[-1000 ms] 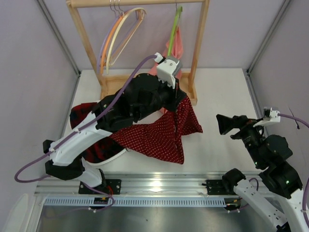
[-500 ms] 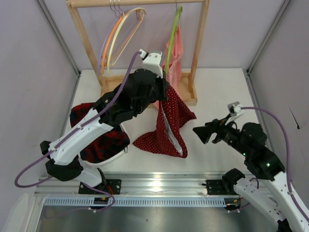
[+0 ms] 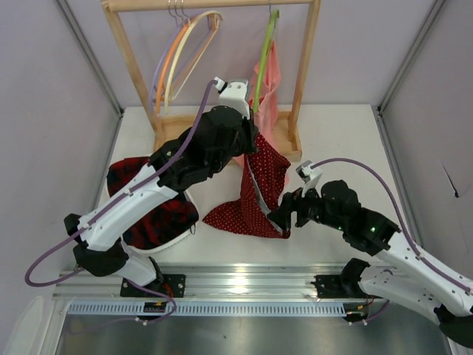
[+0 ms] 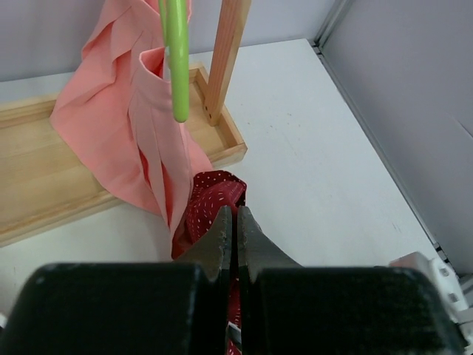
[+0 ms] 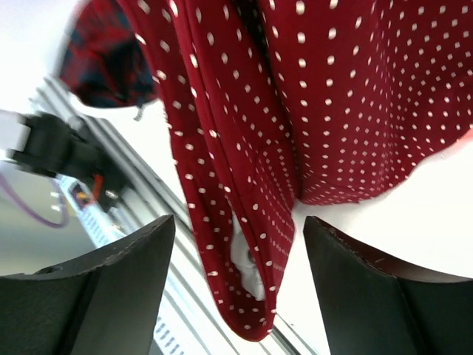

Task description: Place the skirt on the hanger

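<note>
Swung in from the right since half a second ago: the right arm, so the right gripper (image 3: 280, 215) now sits at the lower hem of the skirt (image 3: 260, 194). Left arm and the skirt's hang unchanged.

Room: white desk (image 3: 340, 140) lies open to the right and behind the right arm, with grey walls close on three sides. Left half crowded, with a wooden rack (image 3: 304, 74) at the back and a plaid garment (image 3: 140, 214) front left under the left arm.

On the rack's rail, upper left, the cream hanger (image 3: 207, 15) hangs beside an orange and a lilac one, well apart from the skirt. Lime-green hanger (image 3: 264, 52) with pink cloth (image 3: 271, 81) just behind the skirt's raised top.

Skirt: dark red with white dots, pinched at the top and hanging down above the desk, pale lining showing along one fold. The left gripper (image 4: 233, 235) is closed tight on its top edge. The right gripper is spread wide and grips nothing, the hem fold seen between its fingers; contact unclear.
</note>
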`<state>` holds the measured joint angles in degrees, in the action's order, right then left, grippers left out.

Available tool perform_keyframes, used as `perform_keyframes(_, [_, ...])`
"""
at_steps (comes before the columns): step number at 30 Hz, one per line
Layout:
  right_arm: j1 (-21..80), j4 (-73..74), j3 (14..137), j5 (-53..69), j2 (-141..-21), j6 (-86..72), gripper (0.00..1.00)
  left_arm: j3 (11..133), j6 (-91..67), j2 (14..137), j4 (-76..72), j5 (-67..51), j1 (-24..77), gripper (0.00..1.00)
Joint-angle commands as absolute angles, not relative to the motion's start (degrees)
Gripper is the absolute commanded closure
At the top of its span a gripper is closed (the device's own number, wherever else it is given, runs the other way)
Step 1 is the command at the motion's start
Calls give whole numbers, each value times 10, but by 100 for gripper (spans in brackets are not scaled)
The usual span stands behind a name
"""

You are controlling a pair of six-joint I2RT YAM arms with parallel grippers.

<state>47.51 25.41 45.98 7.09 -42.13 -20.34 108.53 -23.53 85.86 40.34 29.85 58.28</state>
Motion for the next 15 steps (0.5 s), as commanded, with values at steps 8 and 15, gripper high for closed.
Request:
perform_keyframes(8, [497,235,460,-63,-473,-176,55,1070,-239,825,368,309,570,100])
perform_keyframes(15, [497,300,546,-130,-464,-178,100,1063,-222,786,375,337,570,100])
